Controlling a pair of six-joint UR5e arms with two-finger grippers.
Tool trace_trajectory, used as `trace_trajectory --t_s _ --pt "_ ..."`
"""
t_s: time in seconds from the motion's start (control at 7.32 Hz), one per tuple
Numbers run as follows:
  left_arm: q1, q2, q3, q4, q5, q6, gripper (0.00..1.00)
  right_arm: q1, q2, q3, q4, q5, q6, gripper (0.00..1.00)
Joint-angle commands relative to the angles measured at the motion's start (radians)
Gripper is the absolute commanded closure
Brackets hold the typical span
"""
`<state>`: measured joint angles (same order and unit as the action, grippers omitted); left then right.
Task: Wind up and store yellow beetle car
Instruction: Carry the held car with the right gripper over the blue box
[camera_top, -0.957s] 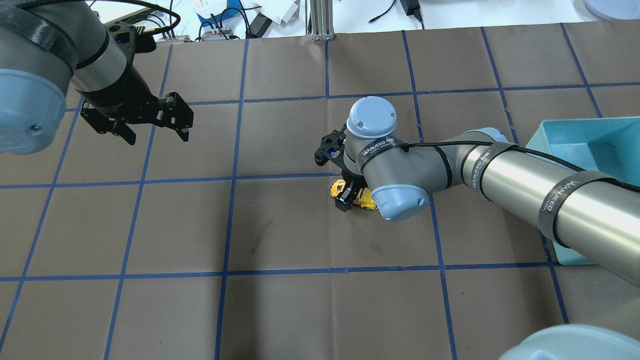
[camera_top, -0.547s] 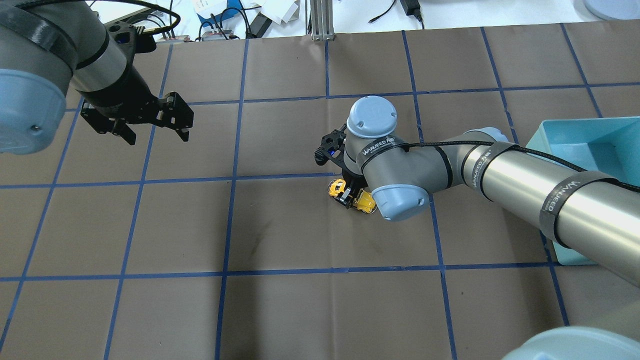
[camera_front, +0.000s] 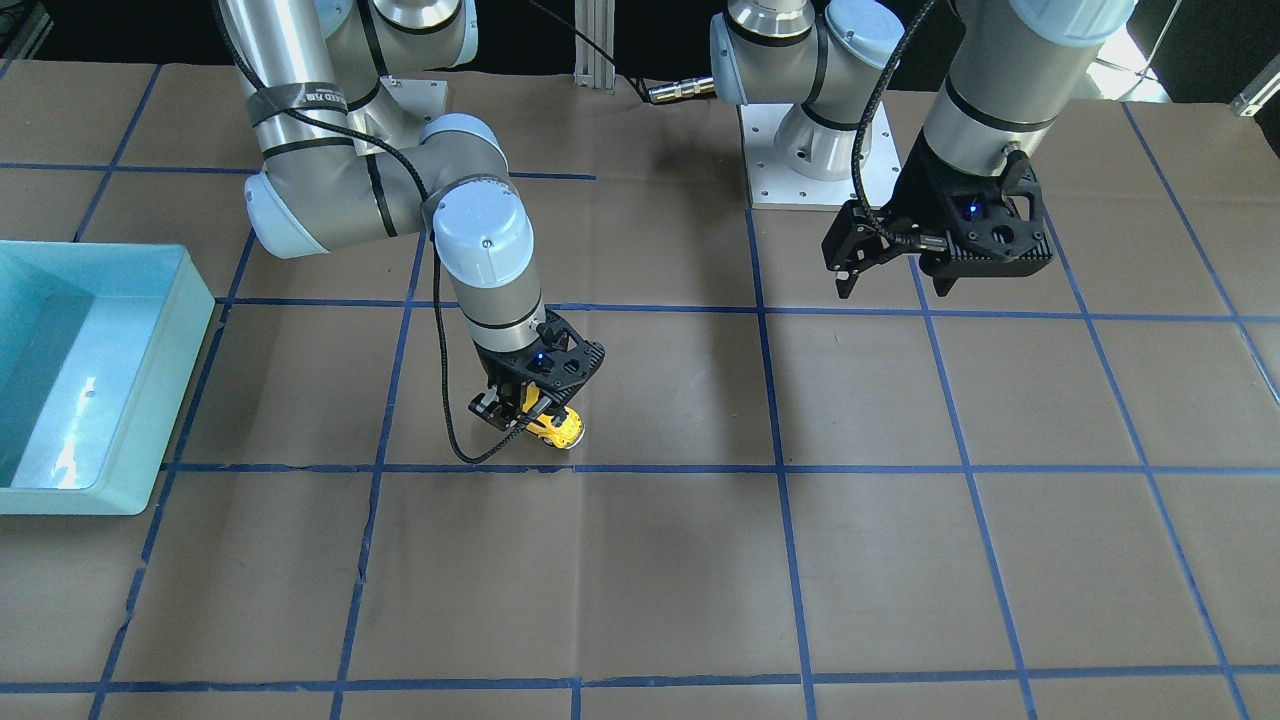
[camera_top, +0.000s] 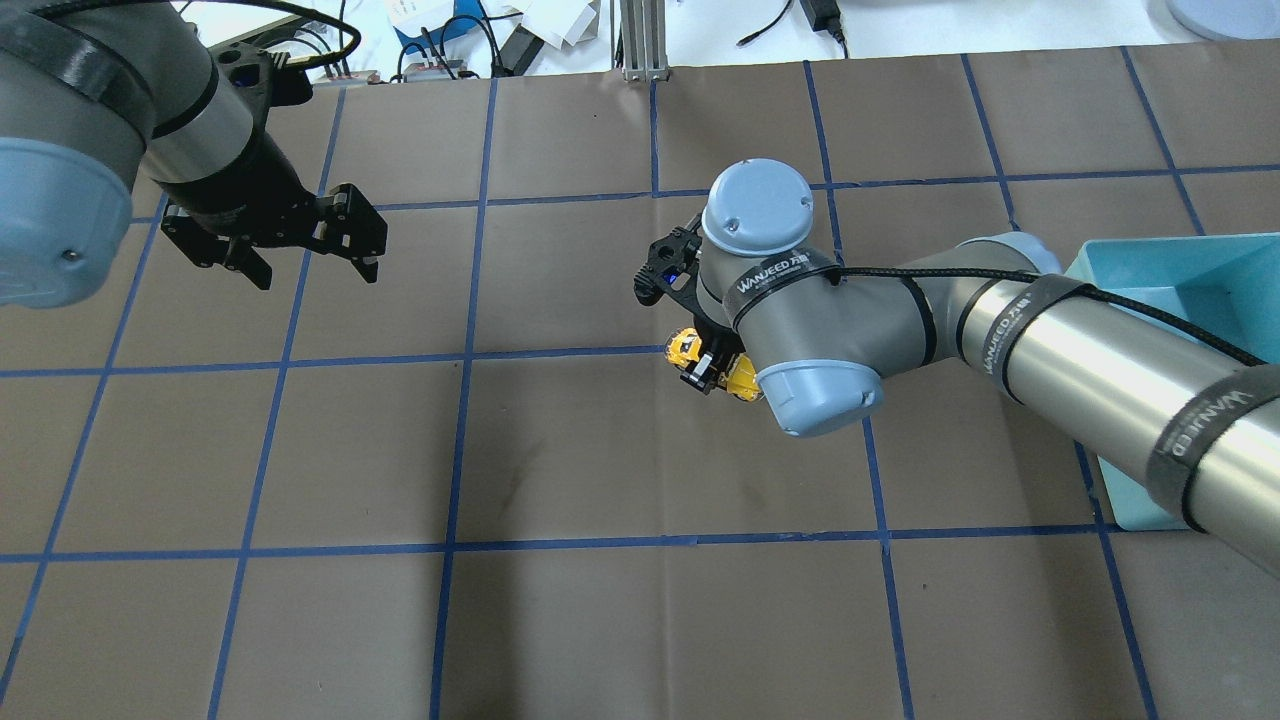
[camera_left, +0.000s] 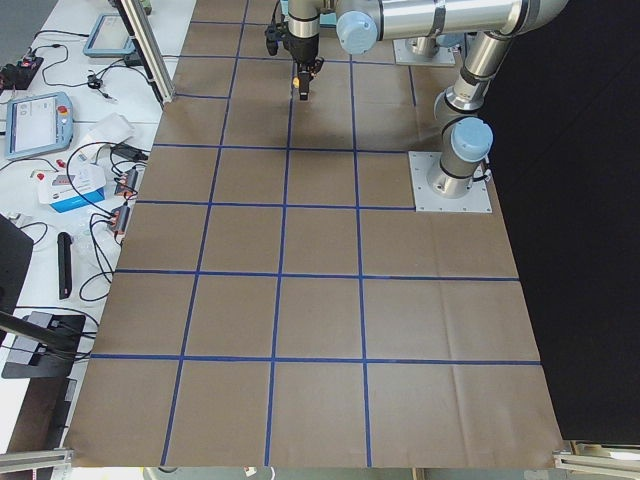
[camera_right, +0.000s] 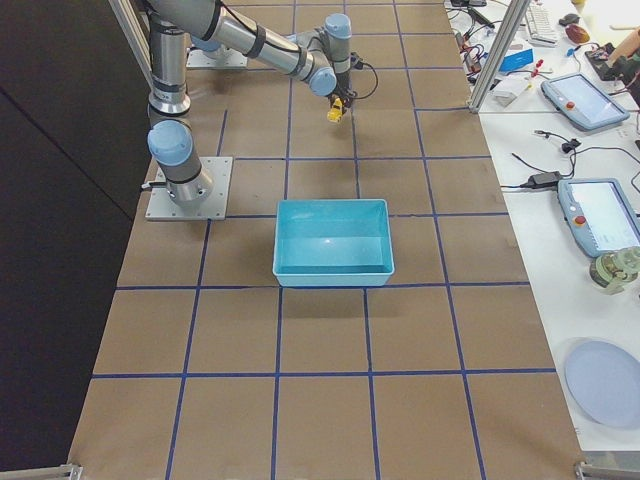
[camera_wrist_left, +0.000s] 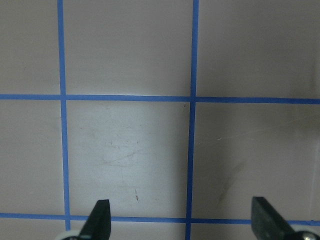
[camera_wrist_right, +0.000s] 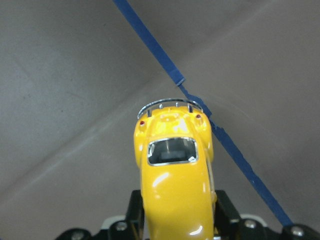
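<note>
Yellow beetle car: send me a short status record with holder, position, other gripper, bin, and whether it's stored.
item: yellow beetle car, gripped across its sides
holder: right gripper, shut on it
position: beside a blue tape line; lifted off the table
other arm: left gripper, open, holding nothing, well apart from the car
bin: blue bin, on the robot's right side, car not in it
stored: not yet

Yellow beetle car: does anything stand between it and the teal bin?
Nothing visible does. The yellow beetle car, held in the right gripper, has only taped paper between it and the teal bin.
</note>
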<state>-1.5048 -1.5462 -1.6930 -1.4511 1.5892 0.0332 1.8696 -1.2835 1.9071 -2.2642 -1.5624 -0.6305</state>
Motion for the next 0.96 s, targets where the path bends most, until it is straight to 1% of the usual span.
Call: trace_trajectory --t_s 0.0,0.14,0.27,0.41,0.55,0.82 --pt "0.000 0.000 0.000 0.000 0.000 0.001 0.00 -0.020 -0.077 0.006 0.089 -0.011 -0.053 0.58" --pt "0.000 0.000 0.000 0.000 0.000 0.001 0.00 -0.036 -0.082 0.006 0.118 -0.010 -0.079 0.58" --pt "0.000 0.000 0.000 0.000 0.000 0.001 0.00 -0.084 -0.088 0.006 0.129 -0.011 -0.131 0.58" --pt "0.000 0.000 0.000 0.000 0.000 0.001 0.00 -0.133 -0.095 0.004 0.167 -0.010 -0.179 0.57" --pt "0.000 0.000 0.000 0.000 0.000 0.001 0.00 -0.204 -0.126 0.003 0.190 -0.010 -0.263 0.57" --pt "0.000 0.000 0.000 0.000 0.000 0.001 0.00 -0.361 -0.199 0.001 0.299 -0.007 -0.419 0.57"
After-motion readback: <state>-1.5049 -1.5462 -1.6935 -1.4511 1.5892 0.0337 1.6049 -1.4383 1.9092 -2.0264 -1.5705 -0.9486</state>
